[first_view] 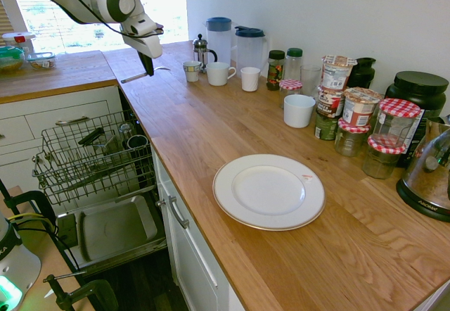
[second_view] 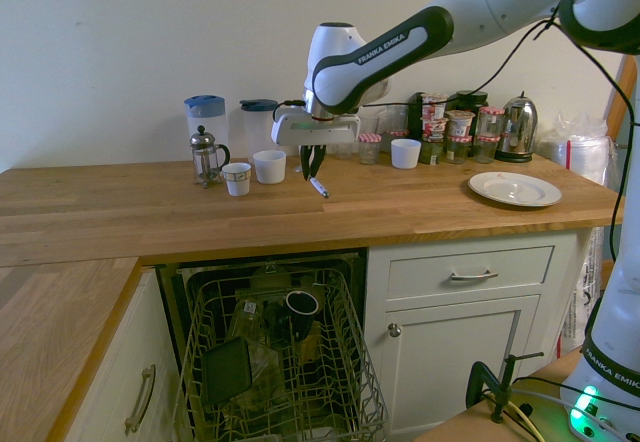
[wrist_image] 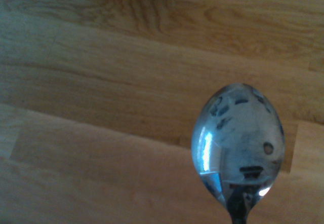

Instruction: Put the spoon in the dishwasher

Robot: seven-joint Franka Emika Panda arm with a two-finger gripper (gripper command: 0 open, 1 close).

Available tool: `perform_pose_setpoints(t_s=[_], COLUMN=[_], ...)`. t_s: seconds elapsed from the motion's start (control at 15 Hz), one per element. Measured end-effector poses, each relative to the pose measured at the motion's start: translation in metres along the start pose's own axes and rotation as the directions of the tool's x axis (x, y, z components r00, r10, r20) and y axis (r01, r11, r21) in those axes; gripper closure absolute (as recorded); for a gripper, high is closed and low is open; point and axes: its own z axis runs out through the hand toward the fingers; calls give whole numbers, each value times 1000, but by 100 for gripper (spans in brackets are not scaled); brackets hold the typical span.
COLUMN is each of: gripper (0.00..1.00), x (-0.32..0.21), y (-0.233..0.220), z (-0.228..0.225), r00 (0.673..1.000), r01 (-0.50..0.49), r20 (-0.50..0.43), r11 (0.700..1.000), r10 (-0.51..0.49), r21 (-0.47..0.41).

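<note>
My gripper point(first_view: 147, 72) point(second_view: 313, 174) is shut on the spoon point(first_view: 132, 78) point(second_view: 320, 189), a slim shiny silver one. It holds the spoon over the wooden counter, near the corner above the dishwasher. The wrist view shows the spoon's bowl point(wrist_image: 238, 143) close up against the wood grain. The dishwasher stands open below the counter, its dark wire rack point(first_view: 84, 157) point(second_view: 275, 362) pulled out and its grey steel door panel point(first_view: 116, 226) folded down. A dark cup and other dishes sit in the rack.
Behind the gripper stand a French press point(first_view: 202, 51), small white mugs point(first_view: 219, 73) point(second_view: 269, 166) and two jugs point(first_view: 219, 36). Jars, a white bowl point(first_view: 299, 110), a kettle point(first_view: 429, 177) and a white plate point(first_view: 268, 191) fill the counter further along. White drawers point(second_view: 470, 274) flank the dishwasher.
</note>
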Motion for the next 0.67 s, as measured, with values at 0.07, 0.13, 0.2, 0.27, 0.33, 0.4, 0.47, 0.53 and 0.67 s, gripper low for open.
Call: perform_pose_setpoints(t_s=[0.07, 0.13, 0.2, 0.27, 0.33, 0.4, 0.47, 0.53, 0.67], gripper=[100, 100, 100, 100, 100, 100, 100, 100, 100], x=[-19, -39, -59, -77, -93, -107, -120, -133, -155], y=[11, 23, 36, 50, 64, 76, 85, 91, 106], z=[1, 3, 6, 11, 15, 18, 22, 27, 41], r00=[1000, 1000, 1000, 1000, 1000, 1000, 999, 999, 995], r01=[4, 10, 11, 9, 7, -5, -21, -39, -96], r20=[9, 17, 22, 27, 30, 30, 33, 34, 15], r11=[1000, 1000, 1000, 1000, 1000, 1000, 1000, 999, 995], r10=[-4, -10, -11, -9, -8, 4, 21, 38, 95], r21=[5, 8, 12, 12, 9, 12, 17, 21, 26])
